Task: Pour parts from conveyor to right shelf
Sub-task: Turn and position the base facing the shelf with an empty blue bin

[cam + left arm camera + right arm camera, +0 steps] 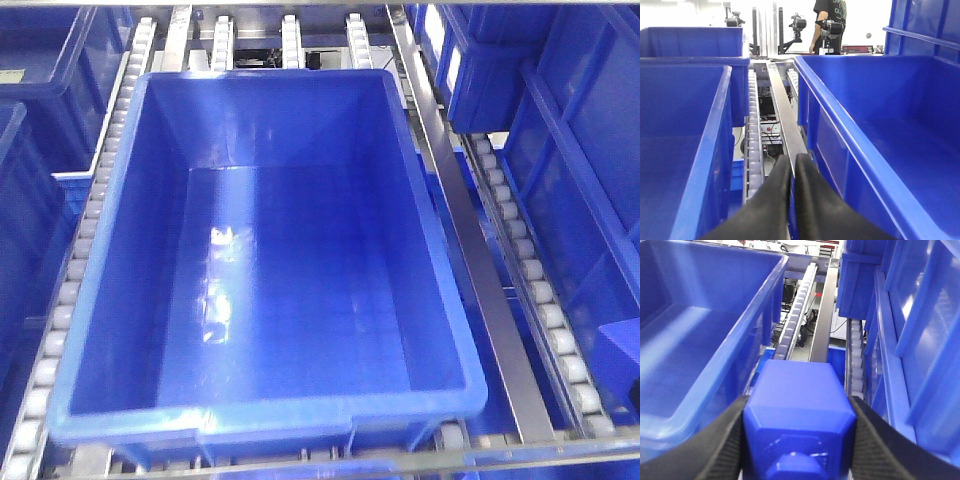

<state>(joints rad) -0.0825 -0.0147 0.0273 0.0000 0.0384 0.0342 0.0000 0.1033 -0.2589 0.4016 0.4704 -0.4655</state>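
Observation:
My right gripper (799,402) is shut on one of the parts, a bright blue block (799,400) that fills the gap between the black fingers. It hangs over the right shelf's steel beam (821,315) and white rollers (797,310), just right of a large deep blue bin (740,325). In the front view the same block (620,355) peeks in at the right edge, beside that empty bin (260,418). My left gripper (794,159) is shut with nothing in it, over the beam (785,120) on the bin's left side. The conveyor is out of view.
More deep blue bins flank the middle one: one to the left (715,150), stacked ones to the right (890,340) and at the back (480,60). Roller tracks (540,290) run along the shelf. A person (830,25) stands beyond the rack.

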